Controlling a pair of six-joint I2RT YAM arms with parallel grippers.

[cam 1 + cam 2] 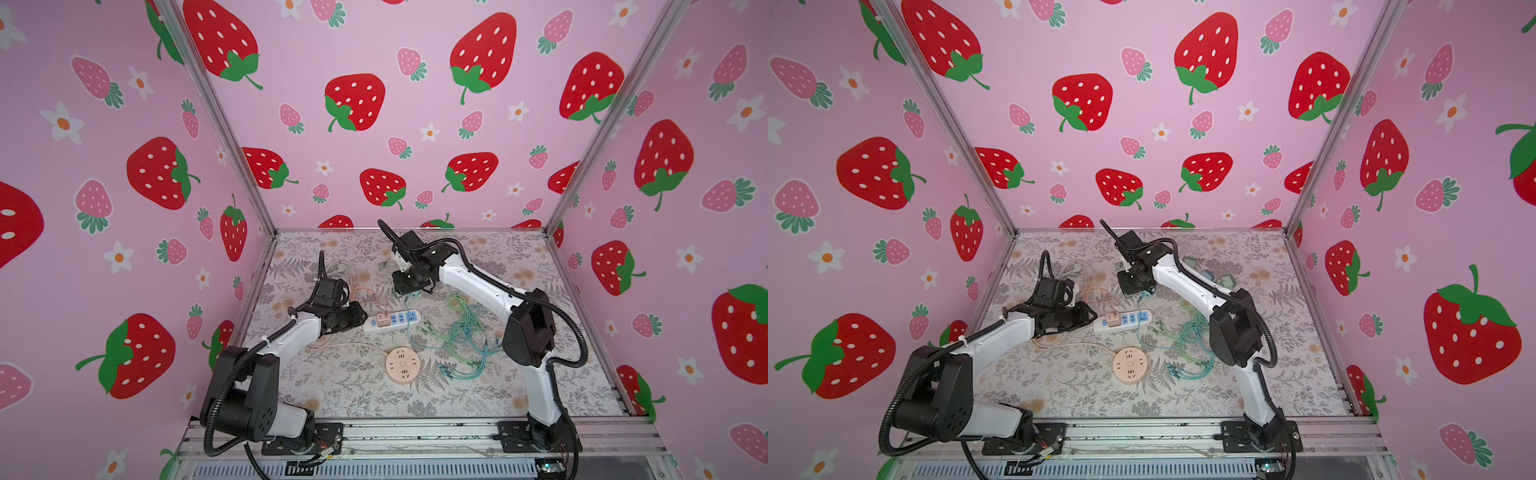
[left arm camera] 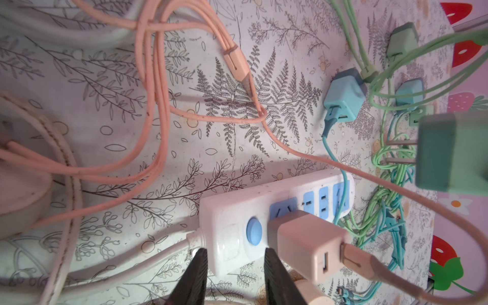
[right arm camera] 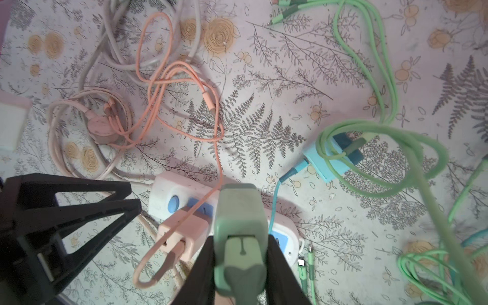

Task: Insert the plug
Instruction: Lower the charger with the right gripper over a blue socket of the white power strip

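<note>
Near the middle of the tabletop (image 1: 353, 395) the white power strip (image 1: 390, 321) lies flat with a pink adapter (image 2: 303, 245) already seated beside its blue switch (image 2: 254, 231). The green plug (image 3: 240, 211) is held in the air close to the strip's sockets, pinched across its flat sides by the right gripper (image 3: 240, 237), its two prongs (image 2: 401, 144) bare. It looks a light, rigid plastic block with smooth faces, so it may twist in the pinch, especially with the springy green cable (image 3: 383, 132) tugging behind. The thin prongs would likely bend if pushed in askew. The left gripper (image 2: 233, 253) straddles the strip's switch end, though I cannot tell whether its fingers press it. The strip looks light enough to skid unless braced.
</note>
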